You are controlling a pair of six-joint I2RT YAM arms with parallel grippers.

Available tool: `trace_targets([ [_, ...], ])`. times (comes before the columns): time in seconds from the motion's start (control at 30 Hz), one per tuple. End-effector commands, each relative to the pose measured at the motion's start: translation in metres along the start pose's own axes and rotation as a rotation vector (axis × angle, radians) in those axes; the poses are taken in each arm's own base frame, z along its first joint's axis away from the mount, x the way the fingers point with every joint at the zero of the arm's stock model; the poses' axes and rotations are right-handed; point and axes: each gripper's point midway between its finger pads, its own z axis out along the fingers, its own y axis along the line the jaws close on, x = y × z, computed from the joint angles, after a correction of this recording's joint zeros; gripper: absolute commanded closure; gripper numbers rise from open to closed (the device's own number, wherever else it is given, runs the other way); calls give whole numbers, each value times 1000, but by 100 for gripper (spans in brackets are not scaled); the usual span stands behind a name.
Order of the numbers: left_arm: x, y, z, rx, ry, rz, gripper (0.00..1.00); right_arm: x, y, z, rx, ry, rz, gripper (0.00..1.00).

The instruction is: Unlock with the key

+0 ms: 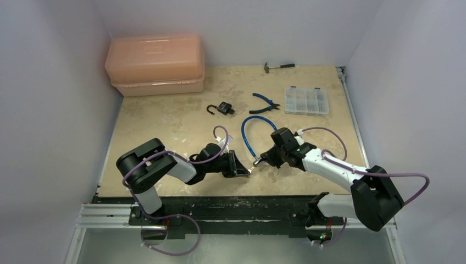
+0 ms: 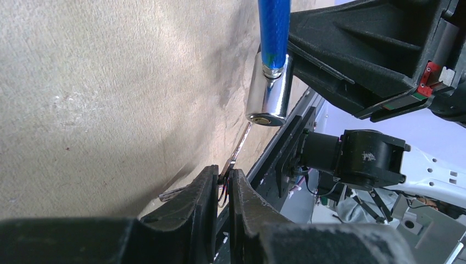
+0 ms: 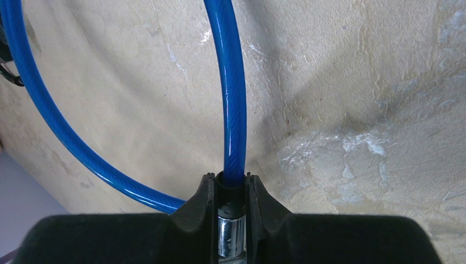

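Left claw (image 2: 221,184) pinches the key (image 2: 240,144), blade pointing one o'clock, tip at the rim of the lock barrel (image 2: 267,93), which the right claw (image 3: 231,190) clamps.

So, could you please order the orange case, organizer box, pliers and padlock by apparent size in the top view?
1. orange case
2. organizer box
3. pliers and padlock: they look about alike, so I leave them unranked.
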Motion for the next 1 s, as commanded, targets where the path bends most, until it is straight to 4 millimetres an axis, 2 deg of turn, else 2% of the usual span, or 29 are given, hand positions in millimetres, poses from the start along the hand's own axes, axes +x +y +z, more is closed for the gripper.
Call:
trace_targets([
  [0.0,-10,-23,0,72,-39,42,100,-5,14,-3,-60,-18,2,100],
  [0.4,-11,-29,-2,82,-44,53,100,-5,13,0,-56,-20,-4,100],
  [0.97,-12,-21,2,57,-41,55,100,-4,16,-2,-63,-17,-7,100],
])
